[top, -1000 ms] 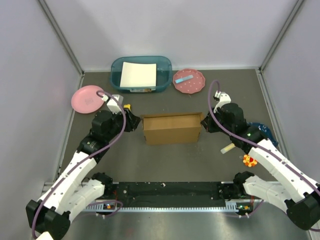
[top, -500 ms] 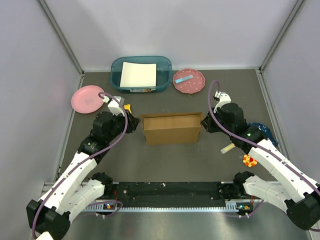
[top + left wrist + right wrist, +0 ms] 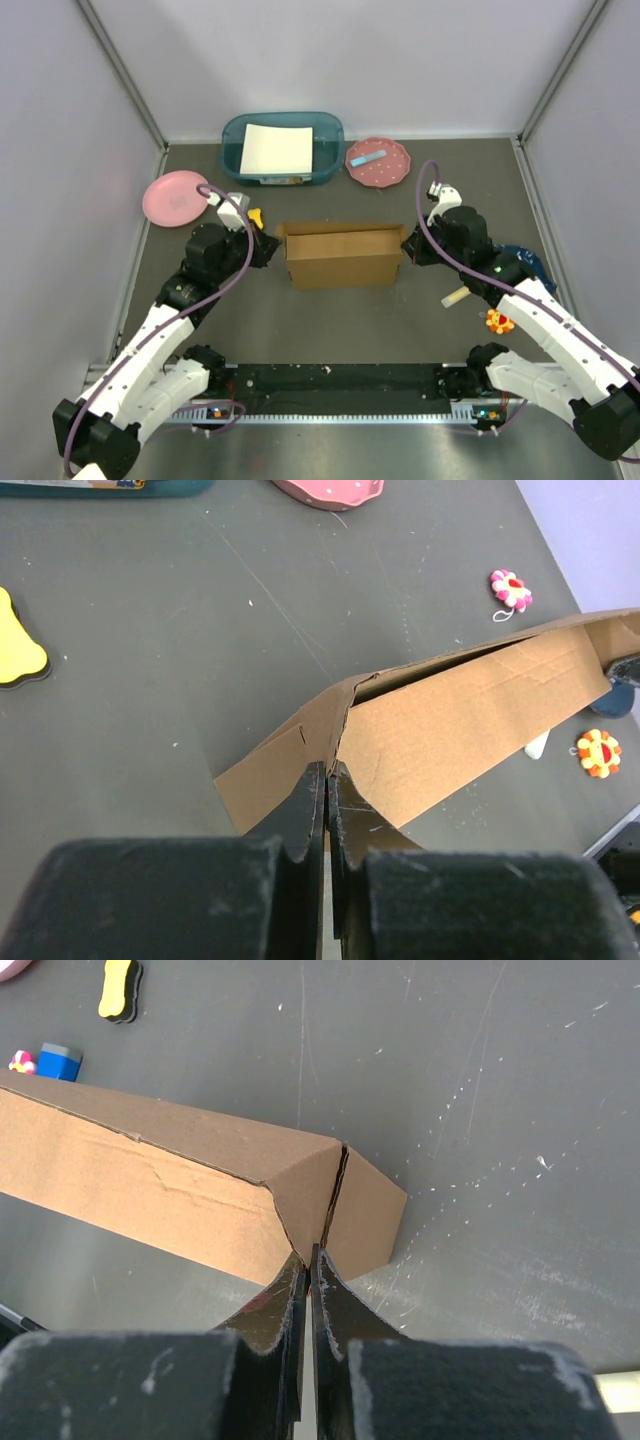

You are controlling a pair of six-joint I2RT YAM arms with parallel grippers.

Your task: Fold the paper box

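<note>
The paper box [image 3: 342,257] is a brown cardboard mailer standing mid-table with its long side toward the arms. My left gripper [image 3: 272,246] is at its left end. In the left wrist view the black fingers [image 3: 305,805] press together on the cardboard edge where two panels of the paper box [image 3: 470,720] meet. My right gripper [image 3: 408,246] is at the right end. In the right wrist view the right gripper [image 3: 309,1253] is shut on the corner edge of the paper box [image 3: 140,1175], beside a slit between two end panels.
A teal bin [image 3: 232,150] holding a white sheet stands at the back, with a pink plate [image 3: 175,197] to its left and a dotted pink plate [image 3: 378,160] to its right. A yellow toy [image 3: 255,215] lies near the left gripper. Flower toys [image 3: 499,321] lie at the right.
The left gripper slid in to the box's left end and shut on its edge; that flap shifted slightly. The right gripper stayed shut at the right end.
</note>
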